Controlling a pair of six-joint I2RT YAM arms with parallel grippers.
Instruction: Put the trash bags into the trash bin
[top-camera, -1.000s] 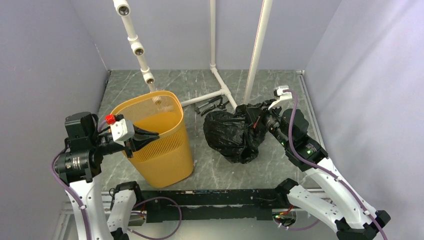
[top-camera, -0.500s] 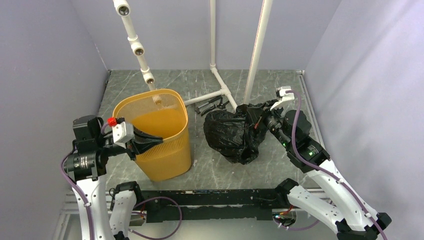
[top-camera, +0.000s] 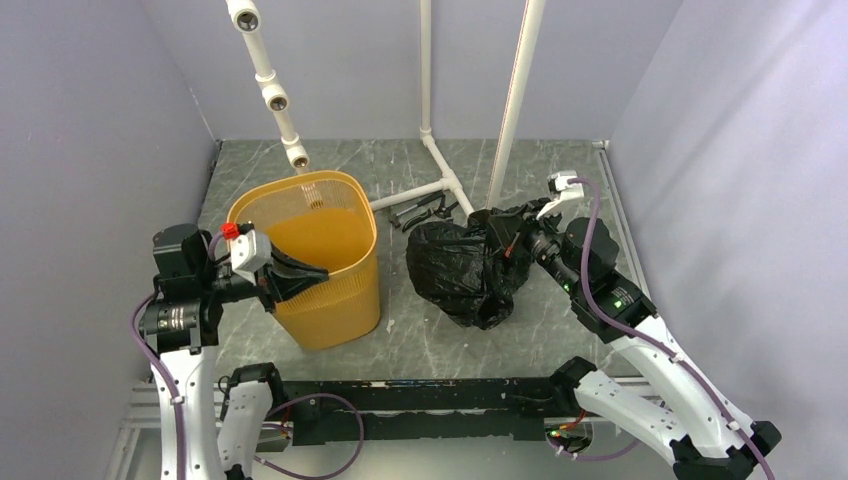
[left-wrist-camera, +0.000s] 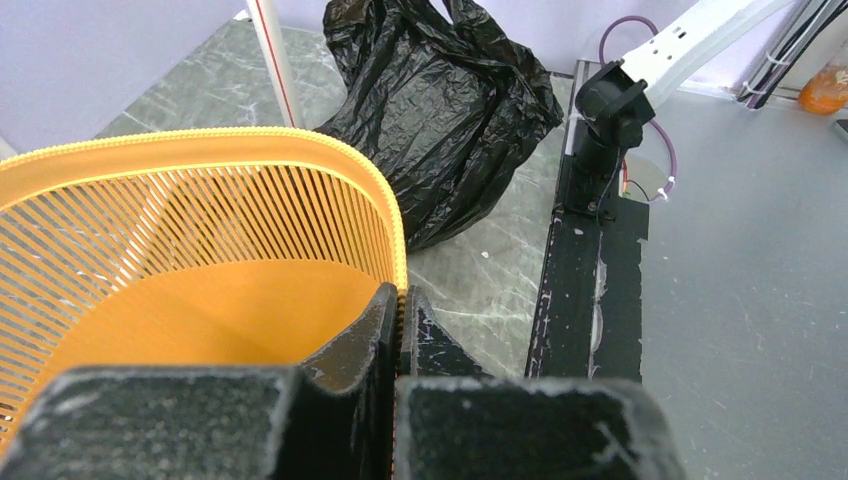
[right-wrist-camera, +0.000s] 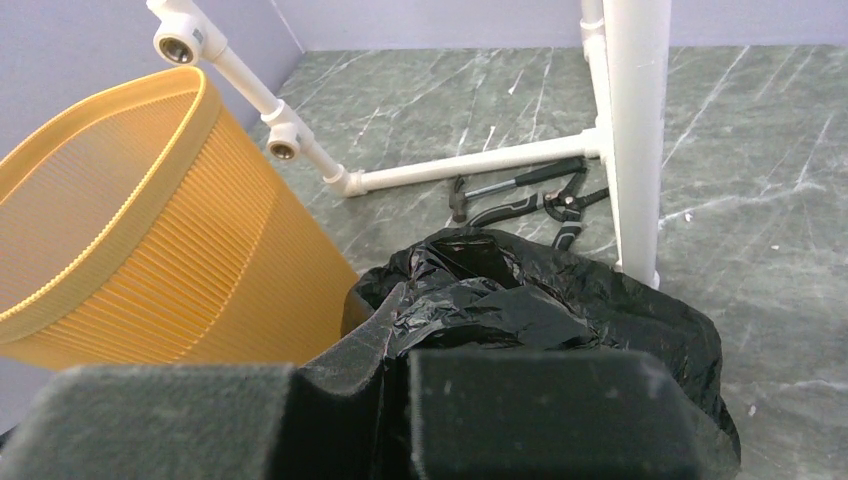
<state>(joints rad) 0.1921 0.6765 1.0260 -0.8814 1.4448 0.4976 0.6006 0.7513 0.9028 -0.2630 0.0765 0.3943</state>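
Now the left end effector (top-camera: 292, 276) is pressed together on the near rim of the trash bin (top-camera: 335, 300), one finger inside the wall and one outside, as the left wrist view shows. The bin sits on the left half of the desk (top-camera: 430, 340), its mouth open upward and nothing visible inside. Compared with one second ago, its base lies a little farther from the near edge and its rim has shifted slightly toward the middle of the desk. The left arm has moved inward with it, and the grip on the rim is unchanged.

The right end effector (top-camera: 508, 243) is closed, pinching a fold at the upper right of the trash bag (top-camera: 455, 272). The bag is a crumpled, glossy black heap resting on the desk to the right of the bin, near it but apart, and wholly outside it. Over the last second the bag and the right arm show hardly any change in place or shape.

Behind the bag, a white pipe frame (top-camera: 512, 100) rises from the desk, and a few hand tools (top-camera: 425, 210) lie beside its foot, between the bin and the upright pipe.
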